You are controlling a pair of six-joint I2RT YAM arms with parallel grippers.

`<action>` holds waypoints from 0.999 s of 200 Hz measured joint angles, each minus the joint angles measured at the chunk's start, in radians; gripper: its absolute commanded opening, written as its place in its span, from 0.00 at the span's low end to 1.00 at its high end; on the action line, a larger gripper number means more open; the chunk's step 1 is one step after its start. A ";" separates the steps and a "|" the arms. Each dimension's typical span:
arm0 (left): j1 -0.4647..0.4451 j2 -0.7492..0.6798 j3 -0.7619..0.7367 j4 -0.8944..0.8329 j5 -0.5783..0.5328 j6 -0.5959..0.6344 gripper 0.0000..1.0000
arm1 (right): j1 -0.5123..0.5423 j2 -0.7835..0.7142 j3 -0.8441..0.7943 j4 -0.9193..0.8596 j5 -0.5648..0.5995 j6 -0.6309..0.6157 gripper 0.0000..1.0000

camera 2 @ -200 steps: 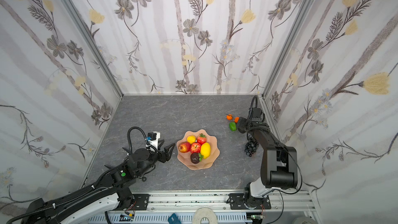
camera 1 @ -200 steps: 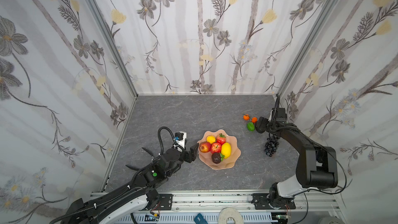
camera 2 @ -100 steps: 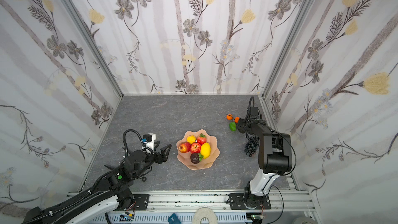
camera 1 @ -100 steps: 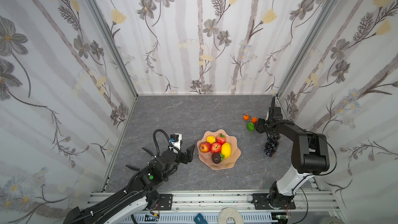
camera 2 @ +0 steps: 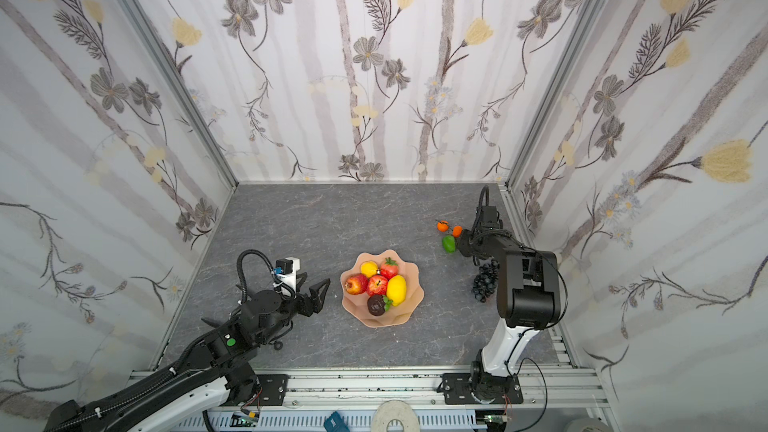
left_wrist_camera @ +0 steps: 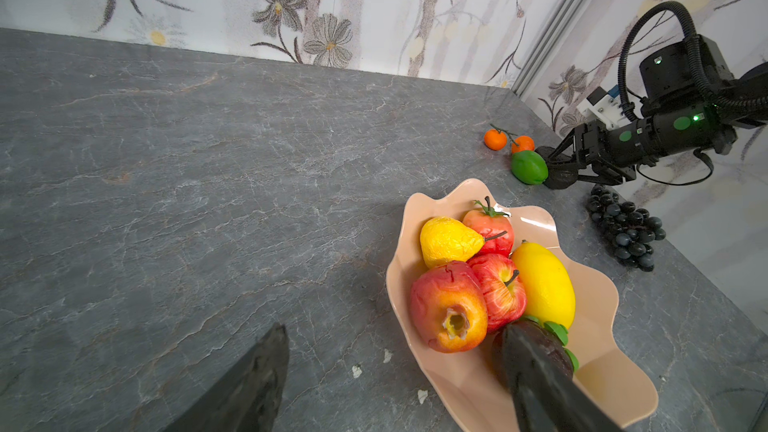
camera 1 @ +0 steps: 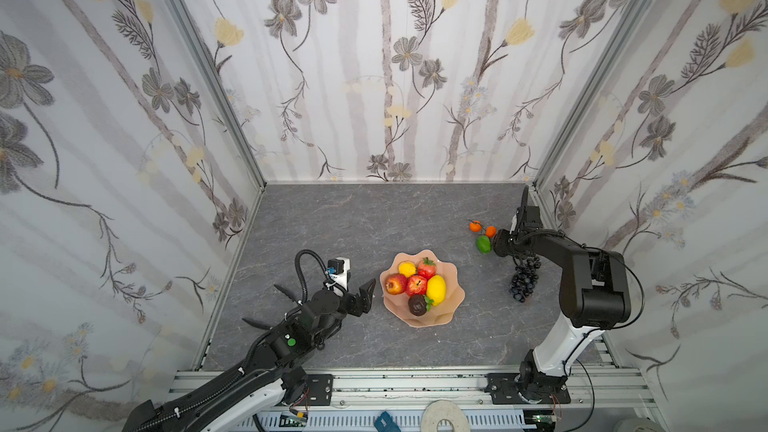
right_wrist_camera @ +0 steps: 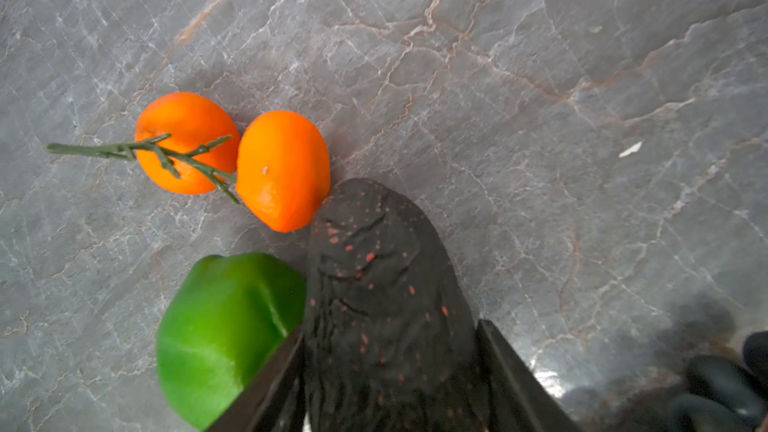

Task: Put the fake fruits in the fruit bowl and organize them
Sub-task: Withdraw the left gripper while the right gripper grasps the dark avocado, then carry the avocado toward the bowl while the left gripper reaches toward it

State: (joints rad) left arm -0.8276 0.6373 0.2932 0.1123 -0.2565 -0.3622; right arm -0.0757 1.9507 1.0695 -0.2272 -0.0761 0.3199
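Right gripper (right_wrist_camera: 390,326) appears clenched on a dark speckled plastic avocado (right_wrist_camera: 374,251), against a green plastic lime (right_wrist_camera: 224,326), at 2 o'clock from the scalloped peach-pink fruit bowl (camera 1: 452,282), near the wall (camera 1: 602,160) edge. Left gripper (camera 1: 358,286) gapes empty at the bowl's 9 o'clock, off its rim; grey marbled tabletop (camera 1: 332,222) lies open toward 11.

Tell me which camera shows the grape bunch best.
Left wrist view: the whole grape bunch shows large and unobstructed. Both top views show it small; the right wrist view catches only a few blurred grapes at the frame edge.
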 measured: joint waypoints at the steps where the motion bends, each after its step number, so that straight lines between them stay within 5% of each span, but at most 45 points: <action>1: 0.000 0.000 0.000 0.000 0.000 -0.001 0.82 | 0.000 0.000 0.000 0.000 0.000 0.000 0.56; 107: 0.003 -0.001 0.001 -0.022 -0.001 -0.016 0.82 | 0.002 -0.063 -0.035 -0.002 -0.003 0.000 0.51; 200: 0.027 0.235 0.166 -0.045 0.082 -0.188 0.82 | 0.159 -0.504 -0.154 -0.007 -0.029 0.000 0.52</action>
State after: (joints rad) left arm -0.8005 0.8722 0.4587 0.0677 -0.1741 -0.5499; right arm 0.0834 1.4467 0.9157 -0.2340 -0.1051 0.3195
